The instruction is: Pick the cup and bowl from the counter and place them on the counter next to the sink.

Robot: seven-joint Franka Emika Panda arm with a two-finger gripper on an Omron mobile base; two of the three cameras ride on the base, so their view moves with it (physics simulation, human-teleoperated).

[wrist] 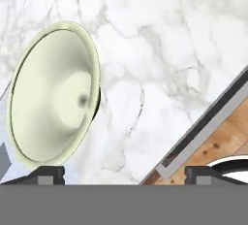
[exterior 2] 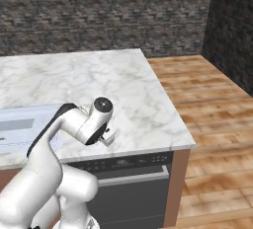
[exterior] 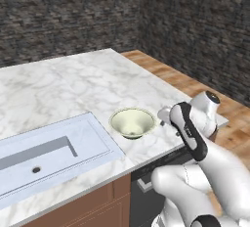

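Evidently the bowl (exterior: 132, 122) sits upright on the white marble worktop (exterior: 73, 84), just beside the sink's (exterior: 49, 155) right rim and near the worktop's front edge, so this half of the task looks done. In the hand view the bowl (wrist: 53, 95) lies to the left of the tool (wrist: 125, 174), free of both finger tips, which stand wide apart at the bottom corners with nothing between them: the tool is fully open and holds nothing.

That offset is what the coming move turns on. The bowl is round, so it has no long axis to line up with, and it lies off to one side of the fingers rather than between them; my guess is that the arm can lift straight away without knocking the rim.

The arm is folded low over the front right corner of the worktop, elbow bent, wrist hanging just inside the front edge. No cup is visible.
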